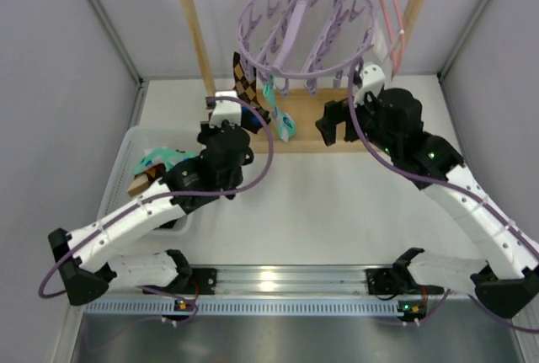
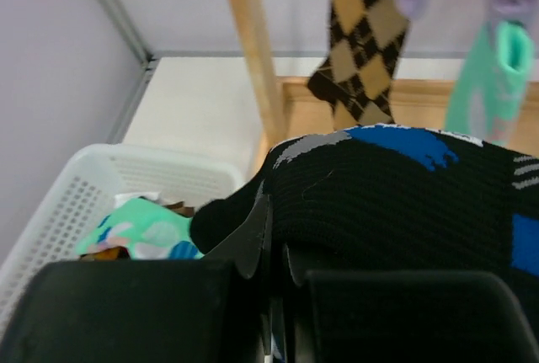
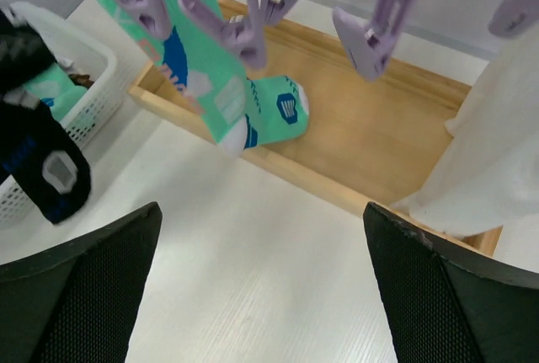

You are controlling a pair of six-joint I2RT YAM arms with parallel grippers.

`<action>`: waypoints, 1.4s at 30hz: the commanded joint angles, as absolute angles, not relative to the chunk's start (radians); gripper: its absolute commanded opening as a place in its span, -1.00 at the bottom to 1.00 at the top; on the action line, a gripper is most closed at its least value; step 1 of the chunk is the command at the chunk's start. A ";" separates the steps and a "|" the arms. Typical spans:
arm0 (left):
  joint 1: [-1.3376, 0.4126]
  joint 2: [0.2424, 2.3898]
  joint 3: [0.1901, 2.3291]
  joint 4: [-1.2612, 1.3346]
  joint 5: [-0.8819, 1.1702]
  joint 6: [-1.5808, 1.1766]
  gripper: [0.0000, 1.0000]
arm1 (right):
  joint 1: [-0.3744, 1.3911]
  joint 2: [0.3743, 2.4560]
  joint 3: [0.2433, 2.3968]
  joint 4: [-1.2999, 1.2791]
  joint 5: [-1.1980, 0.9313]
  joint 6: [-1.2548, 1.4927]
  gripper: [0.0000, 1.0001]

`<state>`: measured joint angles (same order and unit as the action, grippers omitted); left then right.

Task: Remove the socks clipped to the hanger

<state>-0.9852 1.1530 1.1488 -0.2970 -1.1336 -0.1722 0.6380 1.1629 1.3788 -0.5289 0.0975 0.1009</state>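
Observation:
The lilac hanger (image 1: 303,30) hangs from the wooden rack's top bar. A brown argyle sock (image 1: 247,85) and a mint-green sock (image 1: 280,119) hang clipped at its left front; both also show in the left wrist view, the argyle sock (image 2: 362,43) and the mint sock (image 2: 493,85). My left gripper (image 1: 227,113) is shut on a black sock with blue and grey patches (image 2: 396,194), which hangs free of the clips beside the basket (image 3: 42,169). My right gripper (image 1: 335,123) is open and empty, over the table below the empty pegs (image 3: 370,30), near the mint sock (image 3: 210,85).
A white mesh basket (image 1: 126,148) at the left holds a mint-green sock (image 2: 139,228) and other socks. The wooden rack's post (image 2: 253,60) and base tray (image 3: 370,127) stand behind. A white garment (image 3: 497,127) and a pink clothes hanger (image 1: 389,1) hang at the right.

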 commanded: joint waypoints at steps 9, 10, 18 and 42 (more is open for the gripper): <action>-0.204 1.251 1.453 -0.643 -0.547 -0.242 -1.00 | 0.623 0.844 1.128 -0.405 0.092 0.183 0.99; -0.168 1.268 1.457 -0.644 -0.520 -0.247 -1.00 | 0.623 0.841 1.124 -0.411 0.091 0.181 0.99; 0.067 1.371 1.349 -0.641 -0.480 -0.331 -1.00 | 0.623 0.789 1.042 -0.381 0.055 0.192 0.99; 0.132 1.302 1.585 -0.666 -0.513 -0.190 -1.00 | 0.624 0.684 0.930 -0.337 -0.032 0.184 0.99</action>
